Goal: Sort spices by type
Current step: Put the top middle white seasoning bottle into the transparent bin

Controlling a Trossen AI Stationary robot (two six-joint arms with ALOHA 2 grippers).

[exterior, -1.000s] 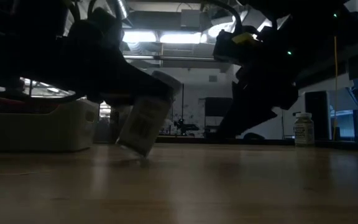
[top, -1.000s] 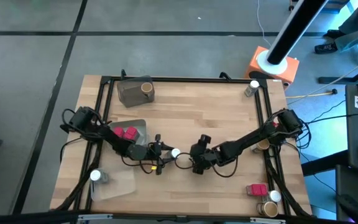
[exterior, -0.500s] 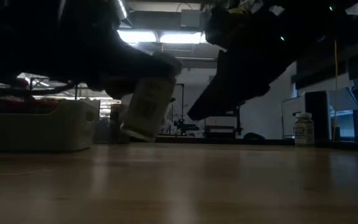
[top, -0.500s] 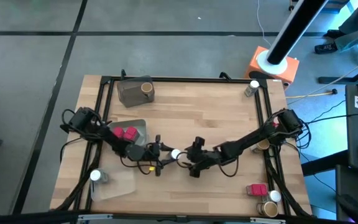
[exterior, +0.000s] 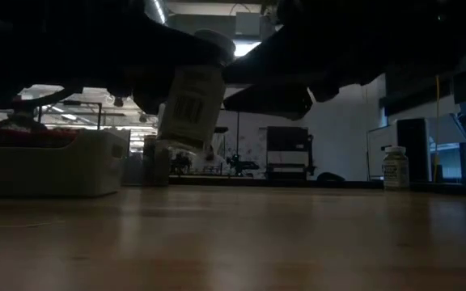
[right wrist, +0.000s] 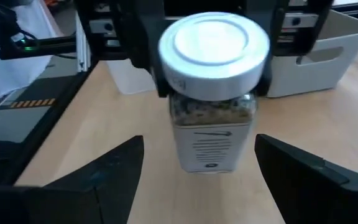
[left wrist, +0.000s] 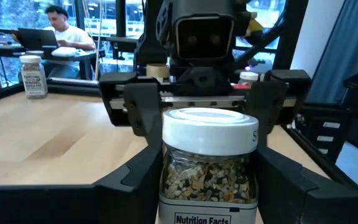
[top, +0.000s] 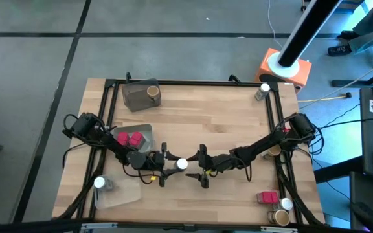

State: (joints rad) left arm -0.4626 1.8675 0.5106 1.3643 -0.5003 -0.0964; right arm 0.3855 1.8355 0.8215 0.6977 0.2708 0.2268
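Above mid-table, left pincer (top: 162, 165) clamps white-capped jar (top: 182, 164); right pincer (top: 202, 167) gapes, facing it.

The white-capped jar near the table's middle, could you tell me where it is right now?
In the high view, the jar is held off the table in the left gripper, with the open right gripper facing it.

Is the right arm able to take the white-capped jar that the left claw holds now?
Probably yes: the right claw is open, facing the white-capped jar held off the table in the left claw, with nothing between them.
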